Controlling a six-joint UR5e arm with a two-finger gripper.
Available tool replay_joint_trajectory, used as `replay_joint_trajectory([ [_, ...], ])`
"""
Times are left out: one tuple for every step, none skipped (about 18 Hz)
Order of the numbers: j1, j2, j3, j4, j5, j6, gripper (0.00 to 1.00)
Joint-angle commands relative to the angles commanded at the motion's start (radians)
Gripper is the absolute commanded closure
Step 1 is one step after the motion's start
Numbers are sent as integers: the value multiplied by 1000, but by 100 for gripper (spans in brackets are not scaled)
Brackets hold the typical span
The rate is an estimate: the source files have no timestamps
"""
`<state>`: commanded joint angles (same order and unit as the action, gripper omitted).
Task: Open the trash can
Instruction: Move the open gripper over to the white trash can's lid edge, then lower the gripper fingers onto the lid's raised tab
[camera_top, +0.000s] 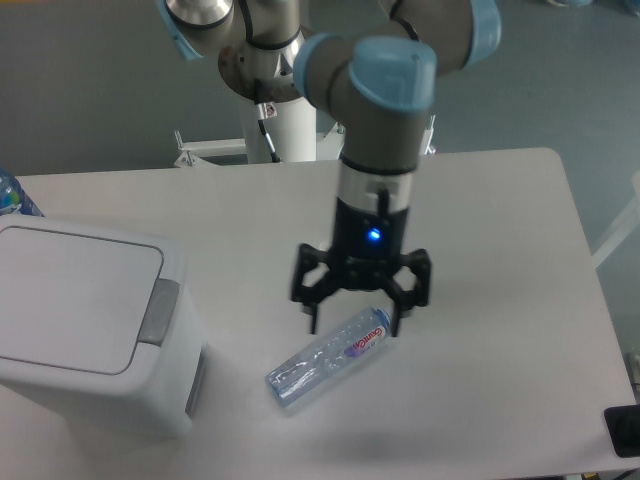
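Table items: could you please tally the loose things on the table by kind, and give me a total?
Trash cans: 1, the white trash can, lid shut.
Plastic bottles: 2, the clear bottle lying below the gripper, and a second bottle only partly in view at the left edge.
Total: 3. Anything behind the arm cannot be seen.

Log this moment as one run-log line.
tool: open, empty, above water bottle | trash can: lid shut, untouched | stage: approach
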<state>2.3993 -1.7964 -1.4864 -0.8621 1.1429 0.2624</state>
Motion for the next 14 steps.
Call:
replay_joint_trajectory([
  [-8, 20, -8, 0, -12, -8, 0],
  [-14, 29, -12, 0, -21, -17, 0],
  [-26, 35, -14, -2, -26, -22, 0],
  [-47, 37, -15, -3, -25, -28, 0],
  [-63, 37, -18, -3, -20, -28, 0],
  [-72, 34, -23, -3, -19, -29, 0],
  [-78, 34, -25, -5, -26, -44, 0],
  [-92, 31, -28, -6, -22, -76, 0],
  [-103, 29, -29, -5, -19, -104, 0],
  [-104, 28, -29, -5, -19, -110, 0],
  [-106, 28, -31, -5, -19, -111, 0],
  [-107, 28, -31, -5, -19, -112, 0],
  [-111, 28, -31, -5, -19, -112, 0],
  [-114, 26, -31, -5, -19, -106, 0],
])
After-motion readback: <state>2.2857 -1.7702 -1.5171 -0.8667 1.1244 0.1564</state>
